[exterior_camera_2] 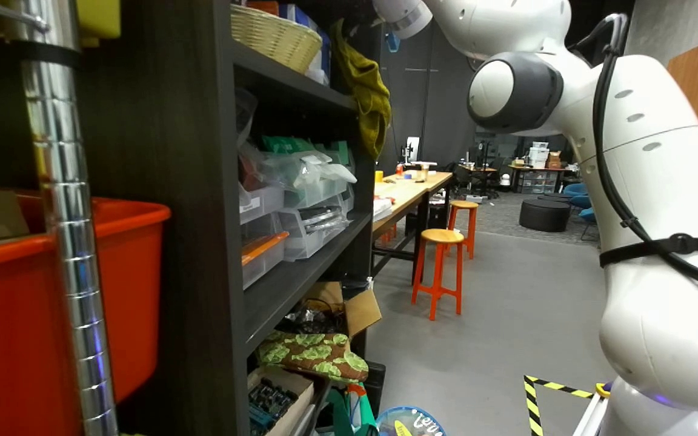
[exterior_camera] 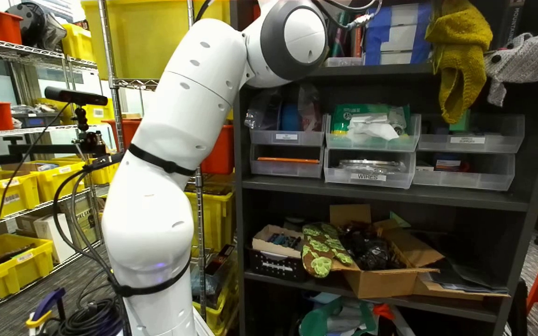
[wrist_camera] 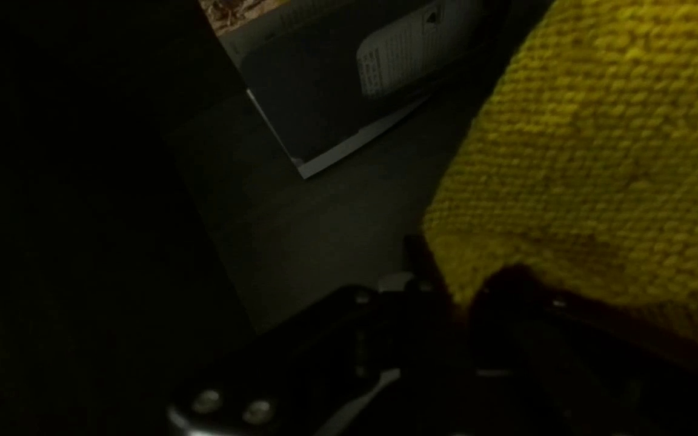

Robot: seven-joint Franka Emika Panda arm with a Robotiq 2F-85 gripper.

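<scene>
Tight as can be, the gripper [wrist_camera: 455, 303] pinches a yellow knitted cloth [wrist_camera: 597, 151], dangling before the dark shelves [exterior_camera: 385, 193]! Out in the room, stools [exterior_camera_2: 442, 237] stand on grey floor [exterior_camera_2: 500, 303].

In an exterior view, the knitted cloth [exterior_camera: 463, 60] hangs before the bookcase [exterior_camera: 488, 219] at the upper right, just left of a second knitted piece [exterior_camera: 523, 65]. Below, the plastic bins [exterior_camera: 369, 169] stand in two levels on the middle shelf [exterior_camera: 390, 190]. One shelf lower, the oven mitt [exterior_camera: 322, 249] lies between the small box [exterior_camera: 269, 246] and the cardboard box [exterior_camera: 383, 284]. In the wrist view, the cloth is right of the book [wrist_camera: 306, 91], with its corner between the fingers [wrist_camera: 358, 315].
</scene>
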